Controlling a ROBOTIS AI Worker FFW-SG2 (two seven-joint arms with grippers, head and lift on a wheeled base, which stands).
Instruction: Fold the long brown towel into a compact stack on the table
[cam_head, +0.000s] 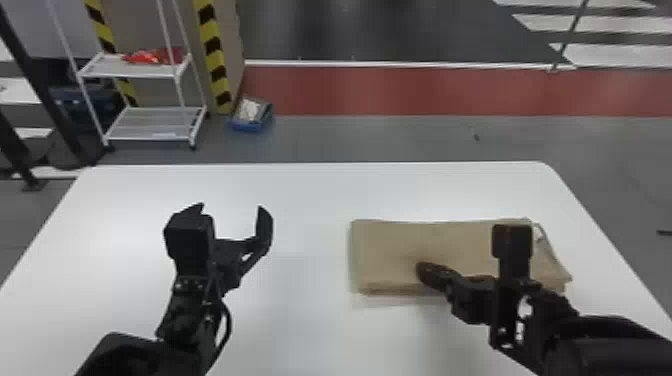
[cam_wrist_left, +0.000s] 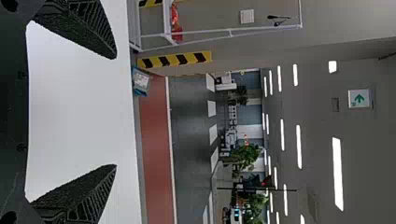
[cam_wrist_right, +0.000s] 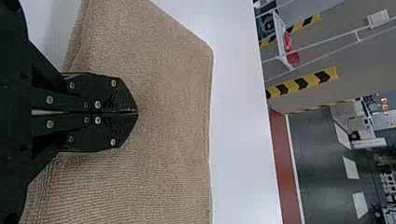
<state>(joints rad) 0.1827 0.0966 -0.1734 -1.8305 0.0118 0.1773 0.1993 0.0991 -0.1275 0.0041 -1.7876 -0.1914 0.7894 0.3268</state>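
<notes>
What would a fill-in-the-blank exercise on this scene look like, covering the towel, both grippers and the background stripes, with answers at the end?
The folded brown cloth towel lies toward the robot's ____ side of the white table. The black two-fingered left gripper is not shut but ____. The black two-fingered right gripper, over the towel, is not open but ____. The diagonal warning stripes beyond the table are black and ____.

Missing words: right; open; shut; yellow.

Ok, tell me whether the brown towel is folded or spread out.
Folded: the brown towel lies as a flat rectangle on the white table, with stacked layers showing along its near edge.
</notes>
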